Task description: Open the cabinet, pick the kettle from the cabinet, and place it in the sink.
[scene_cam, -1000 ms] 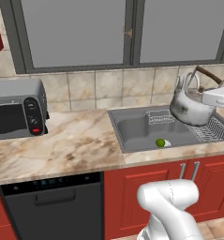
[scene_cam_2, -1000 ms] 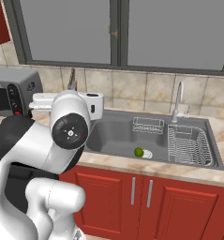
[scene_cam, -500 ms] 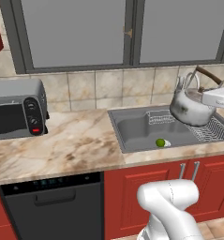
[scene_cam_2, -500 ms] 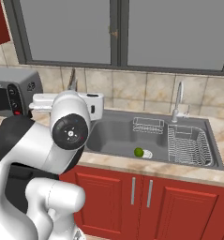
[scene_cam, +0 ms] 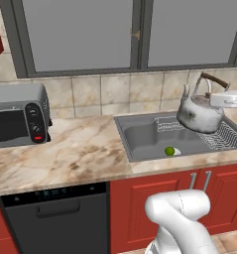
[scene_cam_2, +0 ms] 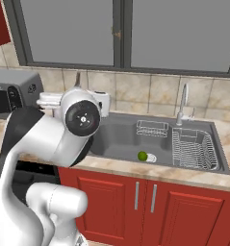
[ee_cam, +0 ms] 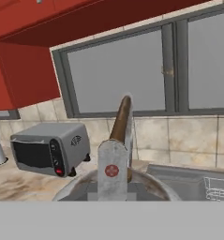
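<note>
The kettle has moved a little against the earlier frames: slightly left in the left base view, its tilt changed, base views unshifted. I read it as a slow carry toward the sink.

Current state: the kettle hangs by the left end of the sink [scene_cam: 140, 137], tilted, spout to the left, not yet over the open middle of the basin. The gripper [ee_cam: 117, 165] has its fingers pinched narrow on the arched dark-brown handle [ee_cam: 121, 121]; in the hand view the handle's flat metal strap lies between them with the kettle's domed lid just below it. In the left base view the white hand enters from the right edge at the handle's top.

A small green fruit [scene_cam: 169, 151] lies on the basin floor near the front wall, with something pale just beside it.

My judgement on the placing step: bring the kettle right, toward the open middle of the basin, and keep behind the fruit. Lower until the base bears on the floor, not on a rack wire, then let the tilt settle before parting the fingers. Risk: releasing while it hangs tilted, so it tips or rolls onto the spout.
</note>
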Controlling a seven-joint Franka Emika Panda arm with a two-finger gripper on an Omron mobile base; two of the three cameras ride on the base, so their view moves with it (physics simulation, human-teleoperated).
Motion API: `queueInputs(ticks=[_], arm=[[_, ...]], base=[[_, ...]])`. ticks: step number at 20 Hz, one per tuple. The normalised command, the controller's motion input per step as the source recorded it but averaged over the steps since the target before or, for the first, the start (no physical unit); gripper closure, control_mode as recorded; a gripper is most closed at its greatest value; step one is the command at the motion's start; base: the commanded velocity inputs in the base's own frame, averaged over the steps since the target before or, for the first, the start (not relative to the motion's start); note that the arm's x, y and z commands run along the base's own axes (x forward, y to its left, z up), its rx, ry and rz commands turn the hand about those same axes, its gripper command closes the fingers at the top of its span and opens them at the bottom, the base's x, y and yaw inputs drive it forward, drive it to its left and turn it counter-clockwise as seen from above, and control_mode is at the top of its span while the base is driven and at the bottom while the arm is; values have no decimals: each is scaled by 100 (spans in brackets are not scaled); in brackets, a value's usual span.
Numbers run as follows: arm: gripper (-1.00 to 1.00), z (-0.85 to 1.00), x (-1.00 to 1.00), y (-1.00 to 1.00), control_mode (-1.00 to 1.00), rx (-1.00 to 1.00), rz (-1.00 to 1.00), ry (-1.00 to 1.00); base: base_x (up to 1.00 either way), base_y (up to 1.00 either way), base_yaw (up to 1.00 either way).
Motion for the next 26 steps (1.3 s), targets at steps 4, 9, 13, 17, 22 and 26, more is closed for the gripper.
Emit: queueInputs(ticks=[4, 9, 13, 17, 22, 26], arm=[[100, 0, 13, -9, -100, 0, 31, 7], [100, -8, 21, -2, -100, 0, 15, 1], [100, -18, 40, 0, -100, -7, 0, 0], [100, -28, 32, 3, -100, -20, 0, -5], [100, -35, 27, 11, -100, -26, 0, -16], [100, -32, 27, 2, -100, -13, 0, -14]], base=[[0, 0, 0], [0, 0, 0], [0, 0, 0], [0, 0, 0], [0, 0, 0], [0, 0, 0]])
